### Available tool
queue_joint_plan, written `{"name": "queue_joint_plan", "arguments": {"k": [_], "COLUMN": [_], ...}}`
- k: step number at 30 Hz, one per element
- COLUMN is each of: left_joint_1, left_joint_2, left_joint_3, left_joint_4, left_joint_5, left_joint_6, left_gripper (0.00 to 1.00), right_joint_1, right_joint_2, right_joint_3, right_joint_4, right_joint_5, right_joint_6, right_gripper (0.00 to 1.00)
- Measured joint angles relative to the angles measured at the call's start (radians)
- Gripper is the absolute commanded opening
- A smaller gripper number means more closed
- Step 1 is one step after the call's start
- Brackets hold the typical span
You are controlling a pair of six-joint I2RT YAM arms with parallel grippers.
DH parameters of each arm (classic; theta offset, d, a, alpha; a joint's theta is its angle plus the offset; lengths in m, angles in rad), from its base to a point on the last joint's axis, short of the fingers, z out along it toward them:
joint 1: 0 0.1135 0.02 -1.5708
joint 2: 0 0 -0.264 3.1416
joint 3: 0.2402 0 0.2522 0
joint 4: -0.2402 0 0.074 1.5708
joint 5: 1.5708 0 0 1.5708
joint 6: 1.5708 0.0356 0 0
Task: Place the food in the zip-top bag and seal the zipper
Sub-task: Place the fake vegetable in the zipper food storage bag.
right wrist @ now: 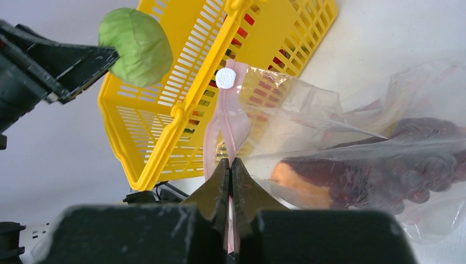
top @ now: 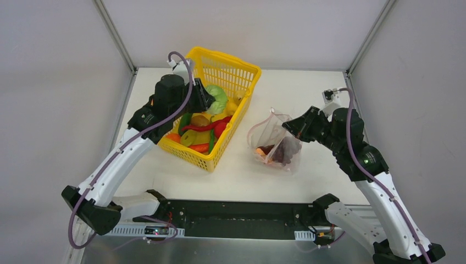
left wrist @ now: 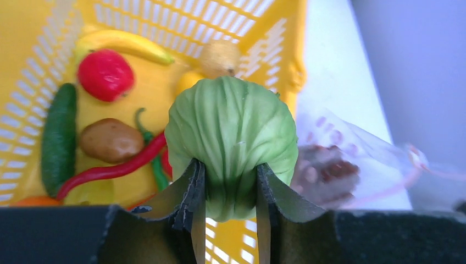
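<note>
The left gripper (left wrist: 229,166) clamps the green cabbage (left wrist: 231,118) above the yellow basket (top: 243,68), while the right gripper (right wrist: 231,163) pinches the zip-top bag (top: 265,133) by its zipper (right wrist: 227,124).

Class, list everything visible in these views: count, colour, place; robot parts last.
cabbage: one, green, held above the basket
basket: one, yellow lattice, table's far left
tomato: one, red, in basket
banana: one, yellow, in basket
cucumber: one, green, in basket
chilli: one, red, in basket
oval piece: one, brown, in basket
zip-top bag: one, clear with pink edge, right of basket
melon slice: one, dark red with orange rim, in bag
grapes: one bunch, purple, in bag
zipper: one, pink, bag's mouth edge
table: one, white, under everything
left end effector: one, black, shut on cabbage
right end effector: one, black, pinching zipper
</note>
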Motion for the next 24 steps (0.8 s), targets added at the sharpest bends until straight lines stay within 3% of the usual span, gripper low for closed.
{"name": "queue_joint_plan", "arguments": {"k": [11, 17, 24], "left_joint_1": [-0.237, -0.368, -0.447], "left_joint_2": [-0.117, -0.057, 0.027], "left_joint_3": [-0.136, -0.136, -0.140], "left_joint_4": [0.253, 0.332, 0.338], "left_joint_5": [0.233, 0.254, 0.203], "left_joint_6": [-0.111, -0.109, -0.084], "left_gripper": [0.00, 0.00, 0.00], "right_joint_1": [0.000, 0.000, 0.000], "right_joint_2": [-0.010, -0.013, -0.018], "right_joint_3": [-0.032, -0.032, -0.035], "right_joint_4": [0.038, 0.041, 0.041], "right_joint_5": [0.020, 0.028, 0.021], "right_joint_6": [0.053, 0.066, 0.079], "right_gripper": [0.00, 0.00, 0.00]}}
